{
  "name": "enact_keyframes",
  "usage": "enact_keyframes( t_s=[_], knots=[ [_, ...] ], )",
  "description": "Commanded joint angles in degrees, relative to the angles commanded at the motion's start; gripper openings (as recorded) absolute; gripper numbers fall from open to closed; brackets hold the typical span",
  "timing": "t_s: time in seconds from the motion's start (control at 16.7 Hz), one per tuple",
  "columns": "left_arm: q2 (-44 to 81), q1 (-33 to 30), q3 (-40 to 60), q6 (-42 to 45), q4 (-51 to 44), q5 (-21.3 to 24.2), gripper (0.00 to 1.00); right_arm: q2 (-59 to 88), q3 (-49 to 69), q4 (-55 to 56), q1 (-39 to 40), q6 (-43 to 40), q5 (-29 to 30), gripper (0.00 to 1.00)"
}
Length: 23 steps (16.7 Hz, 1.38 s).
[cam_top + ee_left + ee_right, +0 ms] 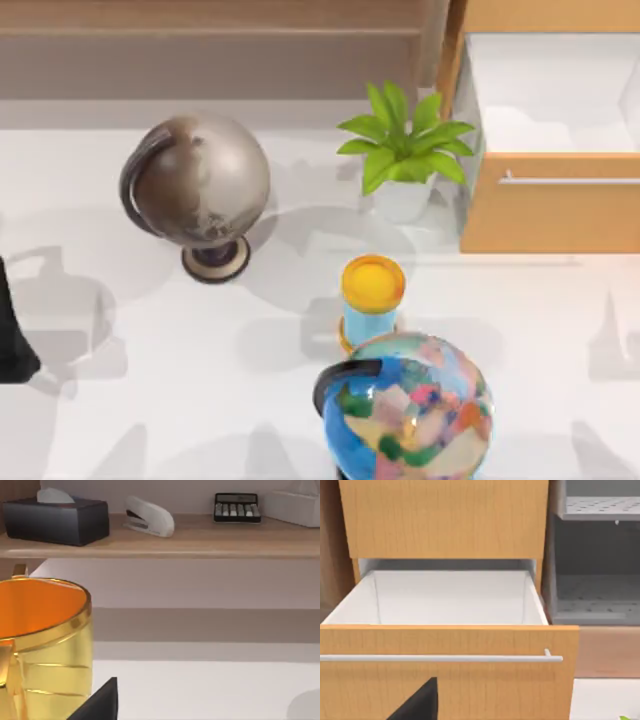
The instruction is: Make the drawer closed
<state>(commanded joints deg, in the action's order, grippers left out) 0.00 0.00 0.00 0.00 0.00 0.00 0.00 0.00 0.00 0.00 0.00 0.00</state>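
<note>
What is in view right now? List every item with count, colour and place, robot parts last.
wooden drawer with silver bar handle: 1, orange-brown front, white inside, pulled open, table's right rear
potted plant: 1, green, white pot, left of drawer
grey globe: 1, left of centre
multicoloured globe: 1, front centre
yellow-topped cylinder: 1, light blue body, behind multicoloured globe
gold mug: 1, orange inside, near left wrist camera
shelf items: black tissue box, white stapler, black calculator
left arm: black, table's left edge
</note>
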Motion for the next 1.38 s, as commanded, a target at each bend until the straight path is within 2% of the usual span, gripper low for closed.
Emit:
enact_keyframes(
  t_s=[0.3, 1.02, 1.38],
  knots=[
    [0.0, 0.0, 0.0, 0.0, 0.0, 0.0, 1.00, 4.0, 2.0, 3.1, -2.0, -0.1, -1.6, 1.00],
    [0.0, 0.0, 0.0, 0.0, 0.0, 0.0, 1.00, 48.3, 18.8, 29.7, -17.4, 0.7, -17.3, 1.00],
    [0.0, 0.0, 0.0, 0.0, 0.0, 0.0, 1.00, 55.9, 21.8, 34.4, -20.3, 0.8, -19.9, 1.00]
  ],
)
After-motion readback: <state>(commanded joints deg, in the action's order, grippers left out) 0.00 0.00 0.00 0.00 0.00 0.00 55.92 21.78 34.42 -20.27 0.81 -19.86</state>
